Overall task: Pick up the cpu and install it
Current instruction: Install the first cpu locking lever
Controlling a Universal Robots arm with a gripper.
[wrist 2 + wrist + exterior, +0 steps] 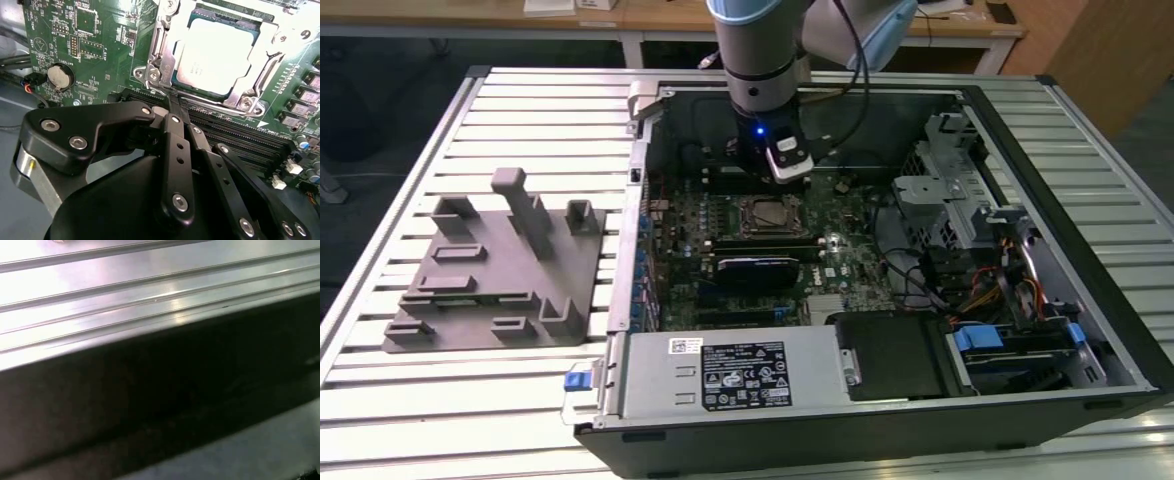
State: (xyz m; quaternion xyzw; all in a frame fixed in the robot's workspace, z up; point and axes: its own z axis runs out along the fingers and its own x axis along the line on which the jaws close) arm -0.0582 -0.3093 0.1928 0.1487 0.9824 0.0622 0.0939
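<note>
Showing one cpu (214,60) seated in its motherboard socket (165,30), one gripper (175,102) beside it, fingers pressed together, empty, one grey fixture block (487,265) outside the case (1067,300).

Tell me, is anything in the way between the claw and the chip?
Nothing visible is. In the second wrist view the chip already lies in its socket on the green board, with the claw beside it and bare space between.

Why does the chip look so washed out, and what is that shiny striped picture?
In the second wrist view, glare bleaches the cpu lying in its socket, and the close pincer looks soft. The first wrist view has bright reflections off ribbed metal above a dark shadowed band.
</note>
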